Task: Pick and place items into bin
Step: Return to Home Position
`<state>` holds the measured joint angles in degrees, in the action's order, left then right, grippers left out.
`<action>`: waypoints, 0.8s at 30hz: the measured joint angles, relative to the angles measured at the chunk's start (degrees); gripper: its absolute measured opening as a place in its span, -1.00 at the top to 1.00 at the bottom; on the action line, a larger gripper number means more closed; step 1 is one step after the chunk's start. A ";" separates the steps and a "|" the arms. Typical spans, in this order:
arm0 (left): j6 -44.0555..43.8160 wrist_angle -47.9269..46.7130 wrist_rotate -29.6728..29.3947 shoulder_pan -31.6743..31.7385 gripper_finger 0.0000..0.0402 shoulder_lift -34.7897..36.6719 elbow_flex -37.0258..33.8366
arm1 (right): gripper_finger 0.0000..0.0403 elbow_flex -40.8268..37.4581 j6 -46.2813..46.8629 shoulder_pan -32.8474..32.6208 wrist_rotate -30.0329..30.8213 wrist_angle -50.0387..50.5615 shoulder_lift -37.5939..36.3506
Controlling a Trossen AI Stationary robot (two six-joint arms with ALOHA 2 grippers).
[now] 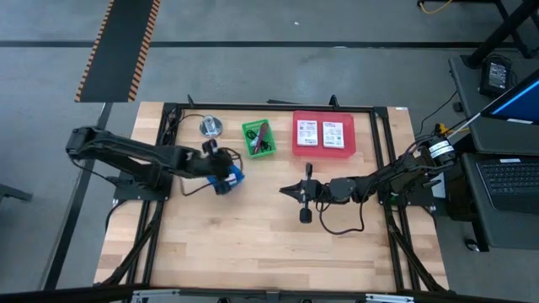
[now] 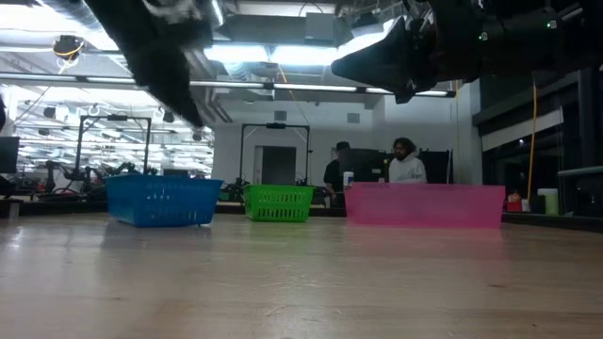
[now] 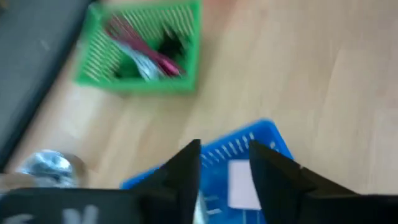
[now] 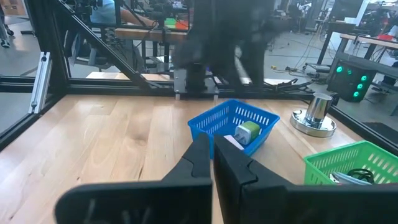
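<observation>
The left gripper [image 3: 225, 152] is hovering just above the blue plastic slatted basket [image 4: 208, 121]. Its two dark fingers are standing moderately apart and gripping nothing. Through the gap, a white piece [image 3: 244, 183] is showing inside the basket, lying beside a small green block [image 4: 247, 132]. The risk here is that a fingertip sweeping low across the rim could snag the light basket, tipping it or dragging it along the wooden table [image 1: 253, 244] and spilling those items.

Just beyond, the green plastic basket [image 3: 189, 53] is holding a dark red item [image 3: 163, 61] and a black cable [image 3: 168, 43]. The cable is lying below the rim. The round silver metal object [image 1: 210, 126] is standing near this basket and could get knocked by the left arm's links.

Farther across, the right gripper [image 1: 286, 191] is hanging over mid-table with its fingers pressed together and empty, pointing toward the left arm, so simultaneous moves could bring the two together. Farthest, the pink rectangular bin [image 1: 323, 152] is carrying two white red-and-black-printed packets [image 1: 307, 133], well apart from both grippers.
</observation>
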<state>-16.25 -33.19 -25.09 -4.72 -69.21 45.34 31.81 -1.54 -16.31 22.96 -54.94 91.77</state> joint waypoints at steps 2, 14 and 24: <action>1.34 0.23 -3.06 -1.22 0.46 3.99 0.00 | 1.00 0.00 0.00 0.02 0.00 0.05 0.00; 16.28 21.09 -3.59 -12.76 0.98 30.83 -13.81 | 1.00 0.00 1.71 0.01 -0.02 0.76 0.02; 21.68 37.76 5.72 -11.48 0.99 52.48 -34.56 | 1.00 0.00 2.94 0.00 -0.04 0.87 0.01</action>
<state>5.43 4.56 -19.37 -16.20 -16.73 10.78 31.81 1.40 -16.31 22.92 -54.06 91.77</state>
